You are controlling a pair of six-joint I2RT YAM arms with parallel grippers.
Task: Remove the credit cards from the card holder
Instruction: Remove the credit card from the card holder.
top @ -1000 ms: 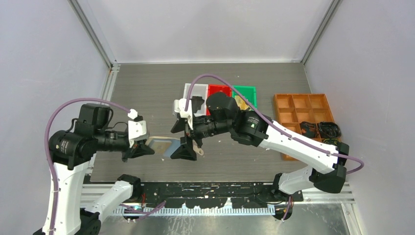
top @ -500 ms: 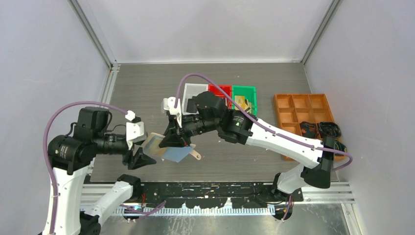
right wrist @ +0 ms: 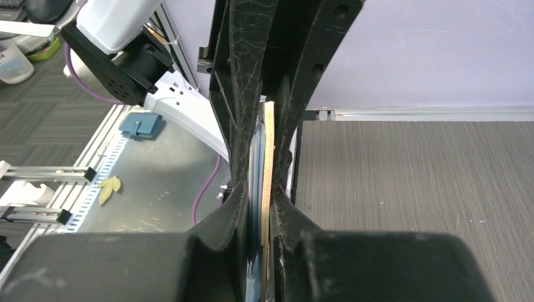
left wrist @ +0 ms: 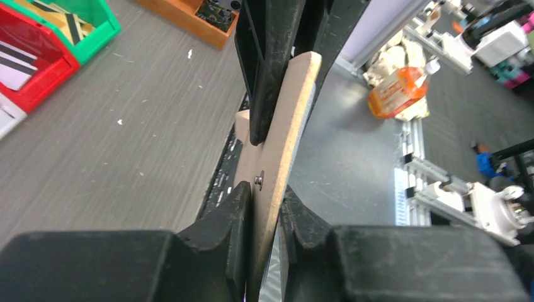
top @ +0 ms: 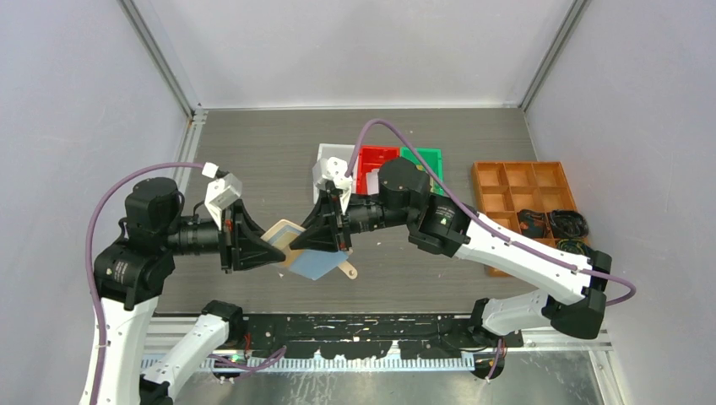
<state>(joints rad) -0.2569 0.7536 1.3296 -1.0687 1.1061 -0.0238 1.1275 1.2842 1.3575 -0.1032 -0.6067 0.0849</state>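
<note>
The beige card holder (top: 285, 234) hangs above the table, near its middle, gripped from both sides. My left gripper (top: 263, 250) is easing open on its left flap, and in the left wrist view the flap (left wrist: 286, 138) stands edge-on between the fingers (left wrist: 236, 207). My right gripper (top: 321, 240) is shut on the other half, clamping the tan cover (right wrist: 268, 151) and the bluish clear sleeves (right wrist: 255, 189). The snap tab (top: 349, 272) hangs below. Credit cards lie in the bins: a striped white one (left wrist: 14, 60) in the red bin, a gold and black one (left wrist: 53, 12) in the green bin.
White (top: 331, 155), red (top: 377, 155) and green (top: 426, 157) bins stand in a row behind the right arm. An orange compartment tray (top: 515, 181) with black items (top: 553, 224) sits at the right. The black base rail (top: 363, 325) runs along the table's front edge.
My right gripper shut on the holder. My left gripper eased open a little on the holder's left flap. Both arms moved slightly up.
</note>
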